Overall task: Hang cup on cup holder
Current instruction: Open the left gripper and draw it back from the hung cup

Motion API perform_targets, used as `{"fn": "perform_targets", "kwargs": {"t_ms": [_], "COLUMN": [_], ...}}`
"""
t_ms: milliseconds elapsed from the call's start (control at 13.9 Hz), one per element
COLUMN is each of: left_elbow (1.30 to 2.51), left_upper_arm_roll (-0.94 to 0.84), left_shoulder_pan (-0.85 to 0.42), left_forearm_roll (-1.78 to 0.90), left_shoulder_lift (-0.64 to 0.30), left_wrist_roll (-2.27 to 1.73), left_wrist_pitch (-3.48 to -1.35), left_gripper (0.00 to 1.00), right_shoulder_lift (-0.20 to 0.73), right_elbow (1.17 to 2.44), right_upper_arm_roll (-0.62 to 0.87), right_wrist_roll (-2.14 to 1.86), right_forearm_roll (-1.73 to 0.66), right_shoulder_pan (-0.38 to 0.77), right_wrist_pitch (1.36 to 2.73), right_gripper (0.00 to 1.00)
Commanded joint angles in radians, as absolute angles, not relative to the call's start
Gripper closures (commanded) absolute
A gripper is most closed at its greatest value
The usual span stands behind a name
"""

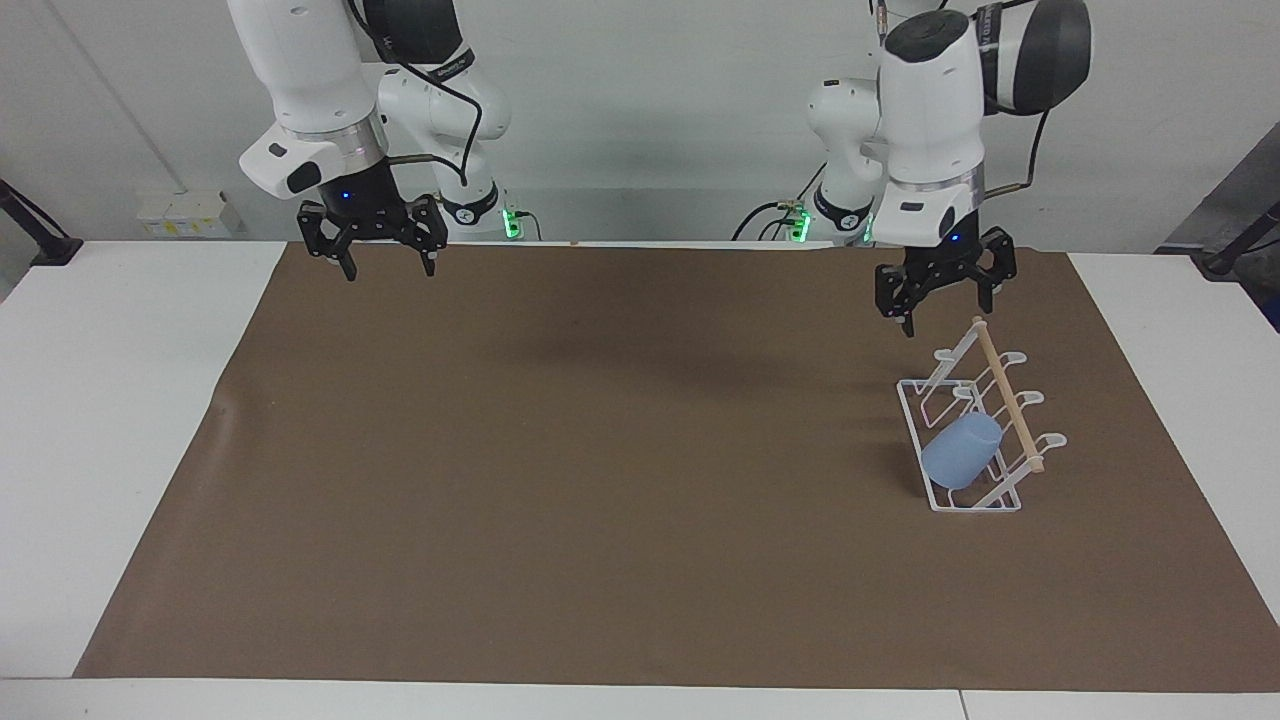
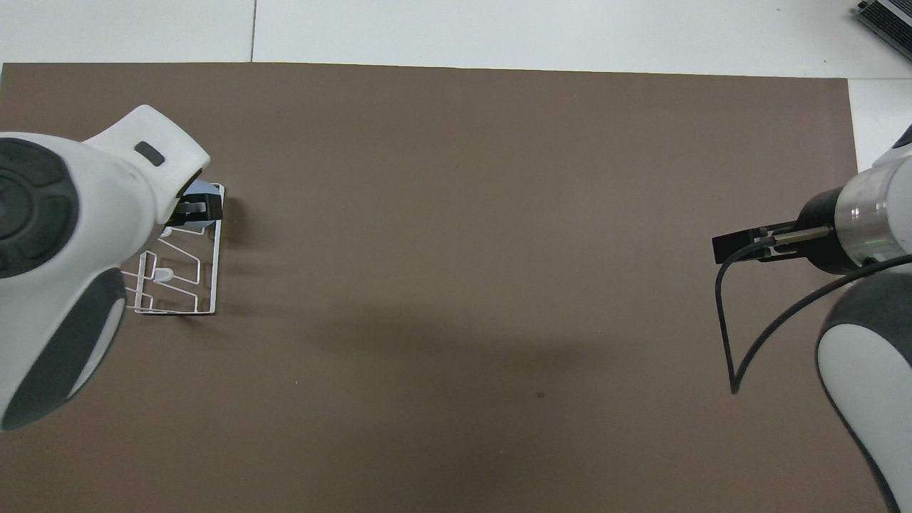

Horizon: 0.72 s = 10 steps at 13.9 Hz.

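The right gripper (image 1: 386, 257) waits with jaws spread and empty above the brown mat's (image 1: 600, 450) edge. The left gripper (image 1: 944, 290), also spread and empty, hangs above the mat near the cup holder (image 1: 975, 500), touching nothing. The cup (image 1: 961, 452) hangs on the holder's prong farthest from the robots.

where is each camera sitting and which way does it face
Facing view: high across the table, looking at the robots; both arms show, left end effector open above the white wire cup holder, right end effector open, waiting.
Overhead view: above the robots' end, looking steeply down; left arm and right wrist show.
Shared: brown paper mat, cup holder, light-blue plastic cup.
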<state>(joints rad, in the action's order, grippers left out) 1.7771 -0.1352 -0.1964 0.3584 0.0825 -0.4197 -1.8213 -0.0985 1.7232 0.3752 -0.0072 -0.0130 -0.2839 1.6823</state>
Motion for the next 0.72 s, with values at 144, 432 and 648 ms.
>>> {"fn": "perform_targets", "kwargs": {"t_ms": [144, 432, 648], "left_elbow": [1.649, 1.58, 1.517], "left_upper_arm_roll": [-0.14, -0.138, -0.138], "left_shoulder_pan": [-0.124, -0.069, -0.042], "left_forearm_roll": [0.261, 0.135, 0.069], "left_shoulder_lift": [0.078, 0.057, 0.028], "left_wrist_roll": [-0.166, -0.085, -0.025], "left_wrist_pitch": [-1.626, -1.543, -1.45], "left_gripper": [0.0, 0.0, 0.0], "right_shoulder_lift": [-0.101, -0.101, -0.101], "right_elbow": [1.721, 1.721, 1.721], "right_upper_arm_roll": [0.385, 0.385, 0.385], "right_wrist_roll": [-0.028, -0.029, -0.028], "right_forearm_roll": [-0.015, -0.015, -0.015], "right_shoulder_pan": [-0.302, -0.302, -0.302], "right_wrist_pitch": [1.669, 1.669, 1.669], "right_gripper": [0.0, 0.0, 0.0]}}
